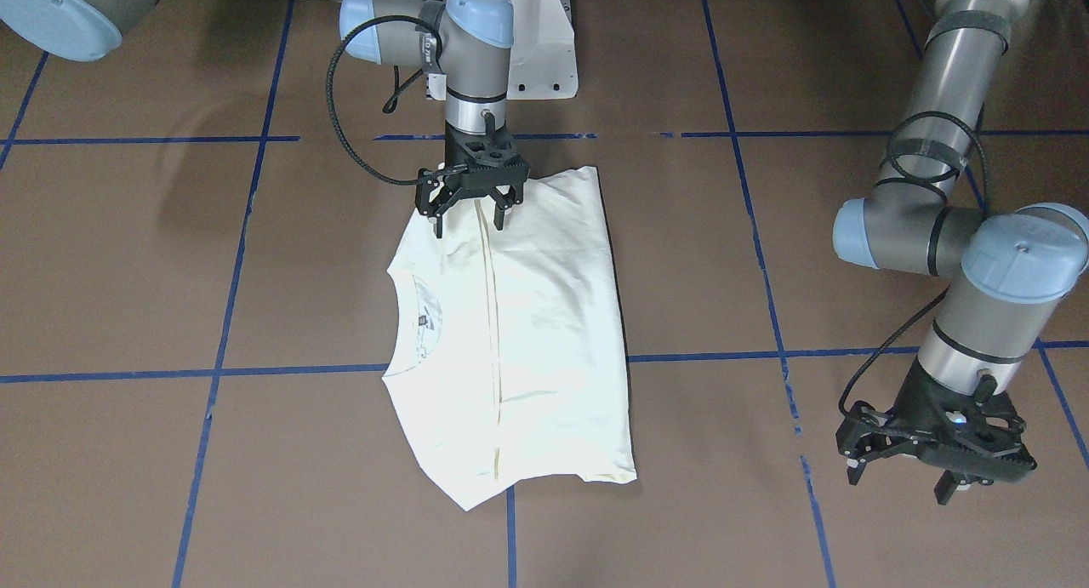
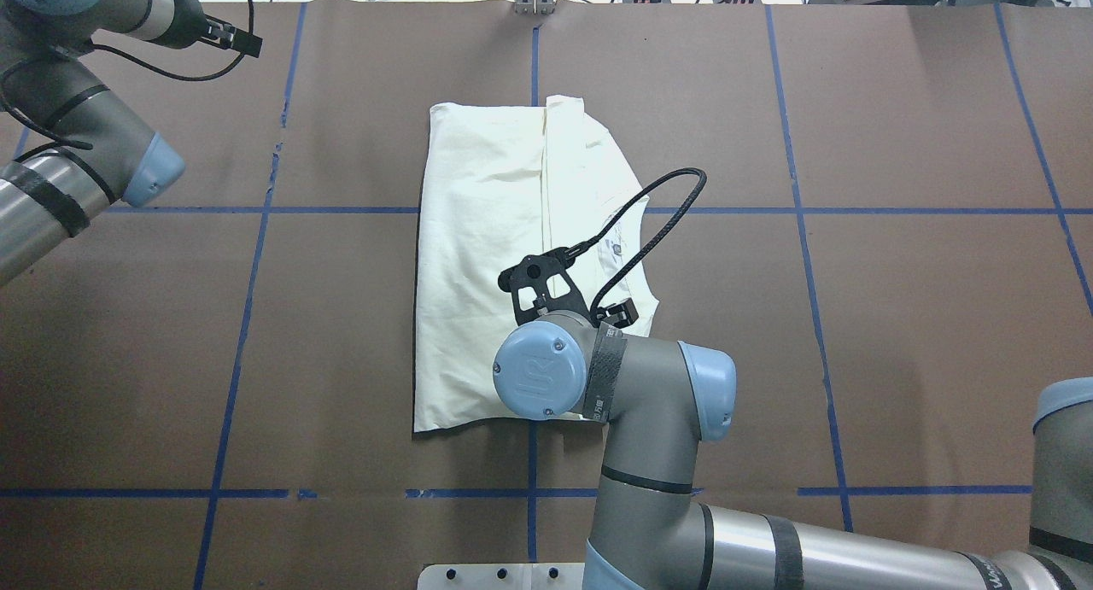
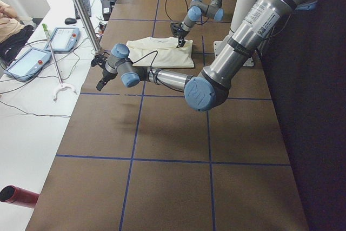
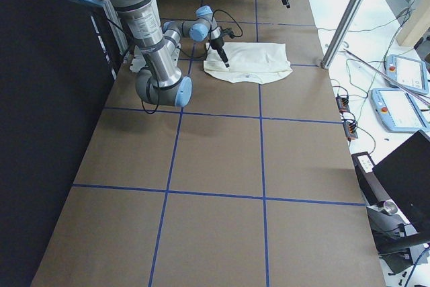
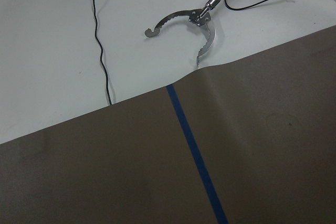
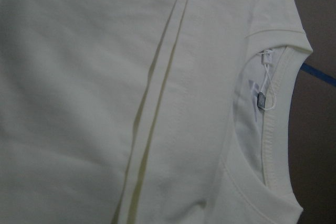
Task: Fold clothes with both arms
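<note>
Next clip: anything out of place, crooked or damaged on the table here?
Nothing spilled or damaged. The T-shirt lies folded but not square: its collar side slants and one corner juts past the hem nearest the operators. The right hand is open over its robot-side end; the left hand hangs far aside.

"ur" on right arm cap [image 2: 534, 376]

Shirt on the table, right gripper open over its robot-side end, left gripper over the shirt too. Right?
No. The left gripper is off the shirt, over bare table well to its side; the exterior front-facing view shows it. The right gripper is open over the shirt's robot-side end, as said.
</note>
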Motion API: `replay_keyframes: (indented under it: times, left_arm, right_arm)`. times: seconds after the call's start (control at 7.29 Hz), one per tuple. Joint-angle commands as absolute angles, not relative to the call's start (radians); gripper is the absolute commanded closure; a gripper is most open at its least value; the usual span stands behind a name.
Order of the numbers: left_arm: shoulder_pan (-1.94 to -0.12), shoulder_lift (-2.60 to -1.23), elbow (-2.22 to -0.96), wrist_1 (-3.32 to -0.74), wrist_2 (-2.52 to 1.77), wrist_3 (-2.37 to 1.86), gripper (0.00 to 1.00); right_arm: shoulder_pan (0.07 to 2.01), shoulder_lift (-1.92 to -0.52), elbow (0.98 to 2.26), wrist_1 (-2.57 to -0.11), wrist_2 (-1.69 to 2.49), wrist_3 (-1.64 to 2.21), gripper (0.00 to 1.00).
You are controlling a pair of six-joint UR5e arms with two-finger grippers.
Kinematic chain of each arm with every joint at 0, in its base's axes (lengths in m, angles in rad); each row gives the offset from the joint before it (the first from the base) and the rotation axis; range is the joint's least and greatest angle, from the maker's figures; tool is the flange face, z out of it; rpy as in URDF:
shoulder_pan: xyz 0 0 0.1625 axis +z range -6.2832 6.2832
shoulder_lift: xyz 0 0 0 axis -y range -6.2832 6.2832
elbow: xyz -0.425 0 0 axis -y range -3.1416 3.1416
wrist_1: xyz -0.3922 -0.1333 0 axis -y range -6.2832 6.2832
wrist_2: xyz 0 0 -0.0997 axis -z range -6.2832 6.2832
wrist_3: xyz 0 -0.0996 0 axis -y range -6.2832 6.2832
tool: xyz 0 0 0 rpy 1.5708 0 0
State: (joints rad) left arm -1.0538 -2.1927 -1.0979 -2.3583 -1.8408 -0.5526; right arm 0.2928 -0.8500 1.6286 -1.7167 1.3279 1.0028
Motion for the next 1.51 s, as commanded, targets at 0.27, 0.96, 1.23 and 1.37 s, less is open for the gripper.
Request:
replay_keyframes:
  times: [0.27,0.96,1.23,1.37]
  left_arm:
    - [-1.054,-2.192,-1.097,-2.358,-1.841,-0.554,0.00]
    - [-1.052,-2.194,-1.098,-2.358,-1.841,-0.554,0.00]
    - [-1.051,-2.194,-1.097,-2.358,-1.841,-0.554,0.00]
    - [-1.051,-2.195,-1.098,-2.358,-1.841,-0.554,0.00]
  right_arm:
    - [0.276,-0.847,1.623,-1.735,1.330,0.982,0.00]
    - [0.276,-0.867,1.626,-1.738,1.328,0.980,0.00]
    - [0.320,-0.882,1.663,-1.790,1.336,0.909,0.00]
    - [0.337,-0.947,1.724,-1.798,1.345,0.884,0.00]
